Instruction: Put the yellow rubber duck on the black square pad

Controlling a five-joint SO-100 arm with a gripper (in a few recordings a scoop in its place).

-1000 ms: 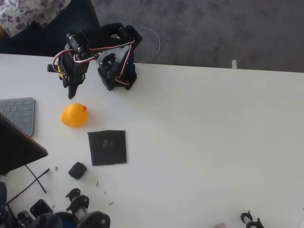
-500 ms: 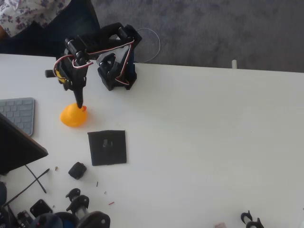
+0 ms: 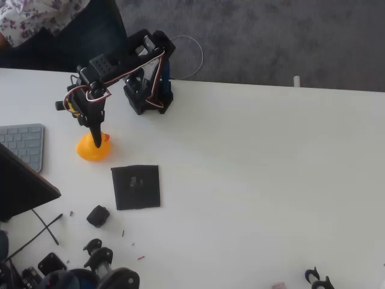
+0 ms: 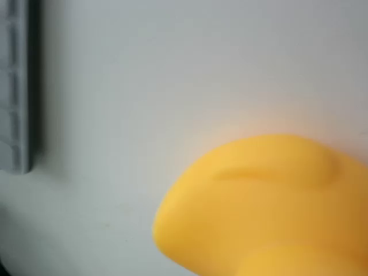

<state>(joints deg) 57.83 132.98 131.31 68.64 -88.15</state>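
Resting on the white bench point(image 3: 252, 156), the duck point(image 3: 92, 149) is seen just up and left of the pad point(image 3: 136, 186) in the overhead view, apart from it. The tool point(image 3: 96, 139) is placed over the duck's top, its dark tip overlapping the yellow body; whether the tool is apart or together cannot be told. In the wrist view the duck point(image 4: 270, 207) is shown blurred and very near, low and right.

The duck is judged light, hollow and somewhat soft, with a glossy, rounded skin that could slip or squirt out under a pinch. A hold across the broad body, low on its sides, is judged safer than one on the head or beak.

The bench is smooth and bare between duck and pad, so a short carry is all that is needed. A keyboard point(image 3: 25, 144) lies just left of the duck, and a small black block point(image 3: 97, 216) with loose parts is found below the pad.
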